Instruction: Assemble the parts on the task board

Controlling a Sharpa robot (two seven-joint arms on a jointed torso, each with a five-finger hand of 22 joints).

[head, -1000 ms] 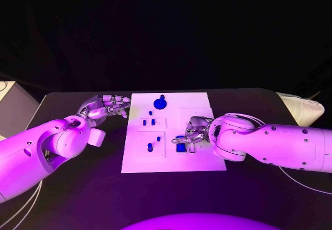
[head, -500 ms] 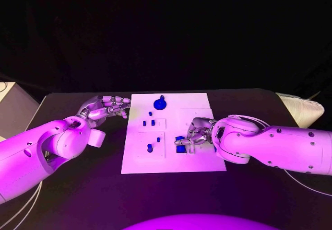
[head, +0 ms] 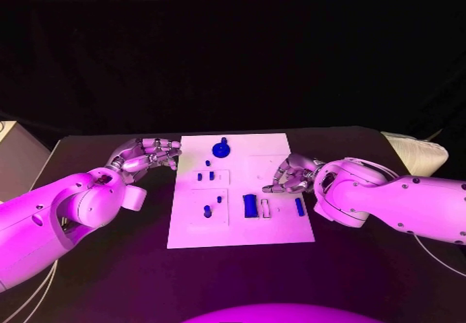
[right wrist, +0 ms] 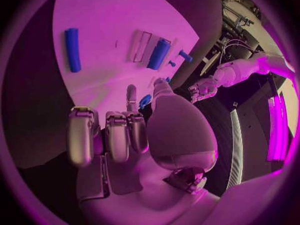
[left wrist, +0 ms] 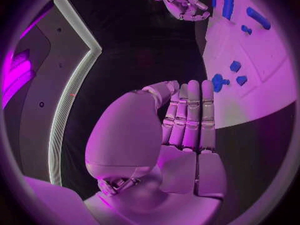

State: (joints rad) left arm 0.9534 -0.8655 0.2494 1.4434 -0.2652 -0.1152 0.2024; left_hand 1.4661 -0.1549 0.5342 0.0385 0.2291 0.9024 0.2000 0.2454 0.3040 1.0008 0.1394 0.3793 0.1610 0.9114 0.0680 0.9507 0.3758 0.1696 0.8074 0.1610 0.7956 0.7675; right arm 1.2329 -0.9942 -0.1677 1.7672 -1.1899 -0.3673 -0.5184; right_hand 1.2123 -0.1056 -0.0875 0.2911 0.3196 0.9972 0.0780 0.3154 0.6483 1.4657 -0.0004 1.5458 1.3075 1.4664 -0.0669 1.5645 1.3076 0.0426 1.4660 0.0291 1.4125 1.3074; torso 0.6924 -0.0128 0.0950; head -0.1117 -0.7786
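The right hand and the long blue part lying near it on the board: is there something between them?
Nothing visible does. The right hand hovers empty over the task board, and bare white board separates it from the long blue part.

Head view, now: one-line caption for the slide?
Both hands hover at the task board edges, holding nothing; blue parts lie on it.

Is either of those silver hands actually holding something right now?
No. The left hand and the right hand both have their fingers curled on nothing; the blue parts lie on the task board.
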